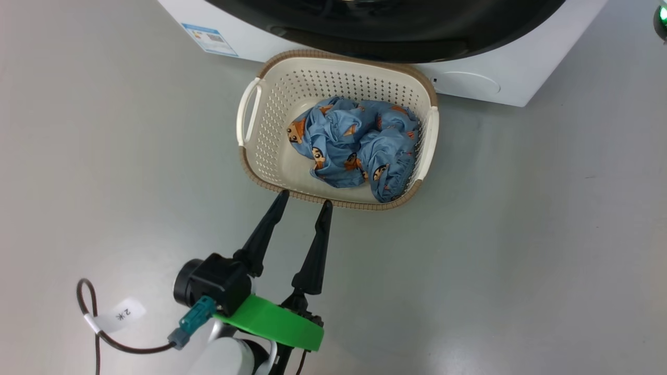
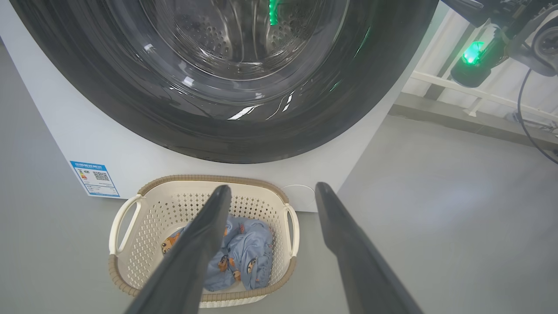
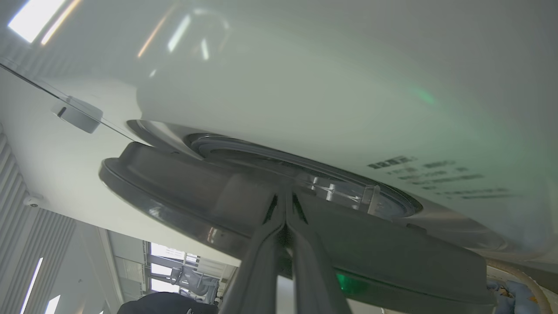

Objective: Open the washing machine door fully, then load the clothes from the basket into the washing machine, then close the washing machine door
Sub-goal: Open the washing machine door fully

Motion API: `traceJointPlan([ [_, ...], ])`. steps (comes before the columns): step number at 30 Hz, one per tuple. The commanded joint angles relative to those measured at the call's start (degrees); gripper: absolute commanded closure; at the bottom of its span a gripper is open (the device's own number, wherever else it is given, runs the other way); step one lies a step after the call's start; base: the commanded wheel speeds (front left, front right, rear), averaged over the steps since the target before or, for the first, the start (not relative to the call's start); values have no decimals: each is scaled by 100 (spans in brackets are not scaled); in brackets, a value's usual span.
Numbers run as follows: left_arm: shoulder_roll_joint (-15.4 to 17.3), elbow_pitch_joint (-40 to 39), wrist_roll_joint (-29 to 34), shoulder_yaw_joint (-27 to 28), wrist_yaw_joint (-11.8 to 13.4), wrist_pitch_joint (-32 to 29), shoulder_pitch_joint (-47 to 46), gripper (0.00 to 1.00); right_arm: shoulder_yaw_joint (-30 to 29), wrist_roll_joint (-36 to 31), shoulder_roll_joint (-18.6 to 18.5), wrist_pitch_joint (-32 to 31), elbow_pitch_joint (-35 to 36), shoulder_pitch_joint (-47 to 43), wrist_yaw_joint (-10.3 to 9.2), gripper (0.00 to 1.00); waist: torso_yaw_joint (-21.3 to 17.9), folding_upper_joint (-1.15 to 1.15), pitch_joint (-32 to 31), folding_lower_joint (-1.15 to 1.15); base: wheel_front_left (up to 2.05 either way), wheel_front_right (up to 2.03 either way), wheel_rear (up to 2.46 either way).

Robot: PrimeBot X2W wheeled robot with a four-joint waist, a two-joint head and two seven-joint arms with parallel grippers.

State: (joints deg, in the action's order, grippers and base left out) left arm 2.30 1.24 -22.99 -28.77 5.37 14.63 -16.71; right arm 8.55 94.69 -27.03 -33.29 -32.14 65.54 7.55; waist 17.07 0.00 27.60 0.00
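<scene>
The washing machine (image 1: pixel 484 78) stands at the top of the head view, its glossy black washing machine door (image 1: pixel 391 31) facing me. Directly before it on the floor is the cream basket (image 1: pixel 312 54), with the blue clothes (image 1: pixel 354 146) crumpled inside. My left gripper (image 1: pixel 305 198) is open, its tips just short of the basket's near rim. Its wrist view looks past open fingers (image 2: pixel 205 244) at the basket (image 2: pixel 209 178), clothes (image 2: pixel 248 248) and door (image 2: pixel 218 131). My right gripper (image 3: pixel 285 198) is shut, tips against the door's edge (image 3: pixel 196 196), which stands slightly off the white front (image 3: pixel 305 87).
Grey floor lies open to the left and right of the basket. A blue label (image 1: pixel 210 39) is stuck on the washer's lower left front. A tagged cable (image 1: pixel 120 312) loops beside my left wrist. My right arm's green light (image 2: pixel 473 52) glows up beside the door.
</scene>
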Motion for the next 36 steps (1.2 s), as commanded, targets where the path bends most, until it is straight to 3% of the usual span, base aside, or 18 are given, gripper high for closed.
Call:
traceJointPlan([
  [1, 58, -182, -38, 126, 47, 37, -102, 0, -7, -110, 45, -61, 101, 121, -6, 100, 50, 0, 25, 0, 0, 0, 0],
  [20, 58, -207, -79, -5, 85, 37, -146, 0, 181, -427, 145, -273, 46, 118, -6, 100, 176, 0, -5, 0, 0, 0, 0],
  [36, 58, -42, 31, 166, -33, 37, 31, 0, 715, -499, 415, -676, 579, -722, -6, 100, 9, 0, -511, 0, 0, 0, 0],
])
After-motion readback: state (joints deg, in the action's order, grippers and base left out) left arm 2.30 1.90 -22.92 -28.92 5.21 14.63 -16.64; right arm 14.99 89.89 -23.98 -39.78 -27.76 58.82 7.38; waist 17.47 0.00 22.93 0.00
